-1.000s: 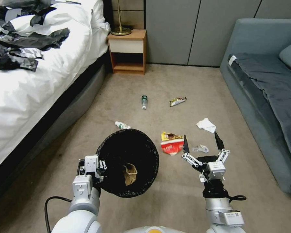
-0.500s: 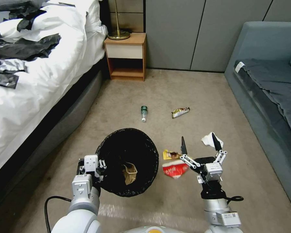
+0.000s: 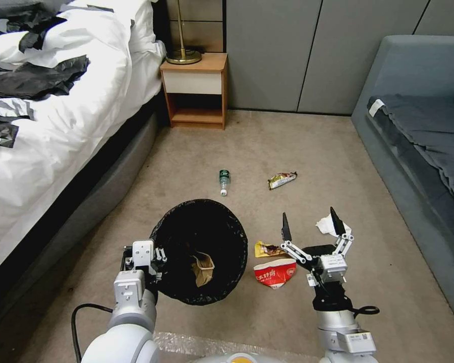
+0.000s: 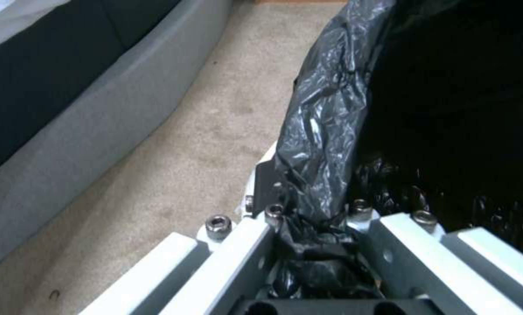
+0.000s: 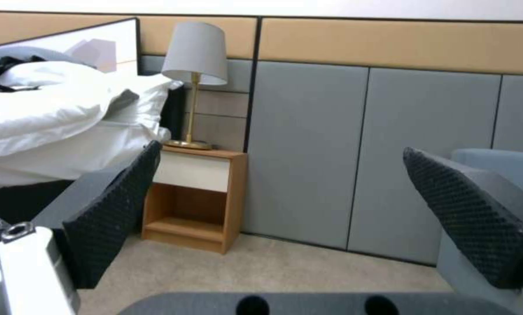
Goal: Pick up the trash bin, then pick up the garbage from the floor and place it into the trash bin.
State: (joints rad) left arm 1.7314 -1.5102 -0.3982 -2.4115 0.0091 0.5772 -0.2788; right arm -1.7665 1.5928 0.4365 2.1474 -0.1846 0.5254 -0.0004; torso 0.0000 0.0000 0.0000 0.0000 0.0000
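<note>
The trash bin point(image 3: 199, 252), lined with a black bag, hangs tilted off the floor, with my left gripper point(image 3: 154, 259) shut on its rim; a crumpled brown paper bag point(image 3: 203, 269) lies inside. In the left wrist view the left gripper point(image 4: 314, 227) pinches the black bag point(image 4: 331, 131). My right gripper point(image 3: 311, 225) is open and empty, held above the carpet point(image 3: 338, 166). Garbage lies on the floor: a red wrapper point(image 3: 275, 272) and a yellow wrapper point(image 3: 267, 248) just left of the right gripper, a white tissue point(image 3: 325, 227) behind it, and a small bottle point(image 3: 224, 180) and a foil wrapper point(image 3: 281, 179) farther off.
A bed point(image 3: 45, 126) with white bedding and black clothes runs along the left. A wooden nightstand point(image 3: 194, 91) with a lamp stands at the back wall. A grey sofa point(image 3: 418, 136) lines the right side. Open carpet lies between them.
The whole view has shifted: the litter now sits lower and closer to me, the red wrapper beside the right gripper. A second bottle has slipped behind the bin. Both arms keep their pose.
</note>
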